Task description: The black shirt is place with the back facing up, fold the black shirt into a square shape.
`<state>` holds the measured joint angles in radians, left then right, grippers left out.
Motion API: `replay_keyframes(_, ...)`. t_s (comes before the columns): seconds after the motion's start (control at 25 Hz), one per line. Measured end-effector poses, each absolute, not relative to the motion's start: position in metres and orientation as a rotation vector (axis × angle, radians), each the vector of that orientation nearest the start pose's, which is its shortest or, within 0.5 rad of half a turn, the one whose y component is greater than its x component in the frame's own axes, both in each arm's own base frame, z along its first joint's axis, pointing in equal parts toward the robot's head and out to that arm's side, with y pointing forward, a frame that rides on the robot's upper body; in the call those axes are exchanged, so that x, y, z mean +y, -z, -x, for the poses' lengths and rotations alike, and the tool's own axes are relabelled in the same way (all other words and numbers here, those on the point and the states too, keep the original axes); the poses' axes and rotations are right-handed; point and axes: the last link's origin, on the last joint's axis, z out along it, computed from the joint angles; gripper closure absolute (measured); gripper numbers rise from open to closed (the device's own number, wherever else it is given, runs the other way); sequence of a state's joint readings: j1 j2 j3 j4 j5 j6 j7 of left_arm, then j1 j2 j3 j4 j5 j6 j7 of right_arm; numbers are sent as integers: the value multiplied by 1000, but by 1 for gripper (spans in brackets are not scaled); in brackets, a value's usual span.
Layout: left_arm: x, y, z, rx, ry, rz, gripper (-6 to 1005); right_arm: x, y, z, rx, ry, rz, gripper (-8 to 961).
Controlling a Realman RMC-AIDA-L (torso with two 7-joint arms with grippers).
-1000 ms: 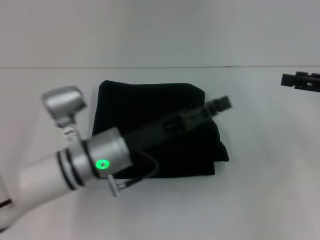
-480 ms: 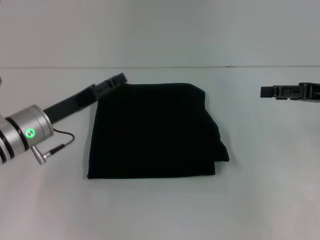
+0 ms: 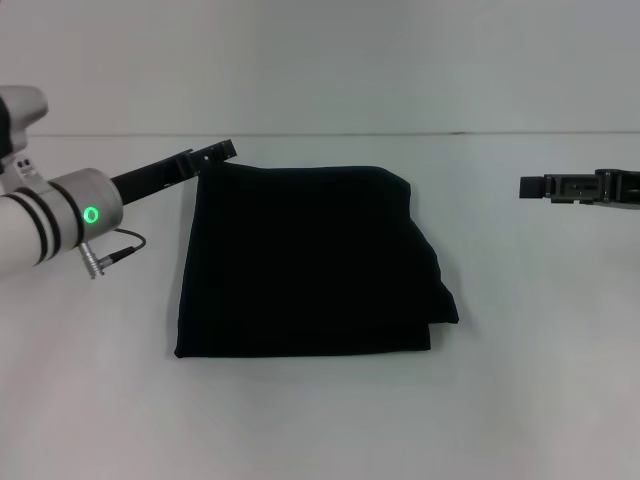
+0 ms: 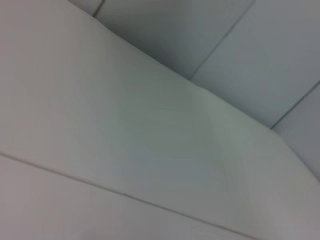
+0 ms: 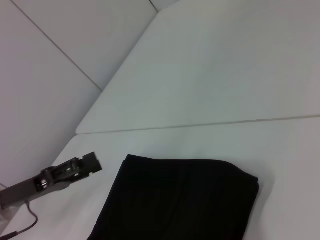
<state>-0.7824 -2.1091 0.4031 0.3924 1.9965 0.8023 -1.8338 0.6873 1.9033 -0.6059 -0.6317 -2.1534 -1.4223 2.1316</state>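
1. Since 1 second ago, the left gripper point(image 3: 222, 151) has pulled back off the cloth; it now hangs by the far left corner of the big, soft, plain black shirt point(image 3: 305, 262), just off its edge.
2. Half a second ago it sat a bit lower and nearer that corner. The shirt has not moved since then.
3. The black shirt lies flat in the middle of the smooth white table point(image 3: 520, 400), folded into a near-square block. Its left and near edges look straight. On its right side, a bit of cloth sticks out near the front corner.
4. I cannot tell if the left claw is released or clenched. No cloth hangs from it.
5. The right gripper point(image 3: 525, 186) waits far to the right, well apart from the shirt. I cannot tell if that claw is released or clenched either. It holds nothing that I can see.
6. The right wrist view shows the shirt point(image 5: 180, 200) from the side, with the left gripper point(image 5: 90, 164) just beside its corner.
7. The folding looks almost done, I think.
8. To finish well, both arms should keep high and move away slowly, so they do not snag the cloth. If more tidying is wanted, the sticking-out bit on the right should be tucked in gently, without dragging the whole pile.
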Motion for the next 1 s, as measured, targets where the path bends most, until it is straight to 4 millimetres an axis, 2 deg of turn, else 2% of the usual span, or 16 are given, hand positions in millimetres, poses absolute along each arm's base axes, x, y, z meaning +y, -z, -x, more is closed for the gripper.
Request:
replay_keyframes(0.4,441,36,267,-1316,548,1895,51,396,-74,-272,1421,-574,2350,67)
replay_keyframes(1.0,441,44,262,-1268,485,1946,50,391,-70,-278,1439,-572,2341,66)
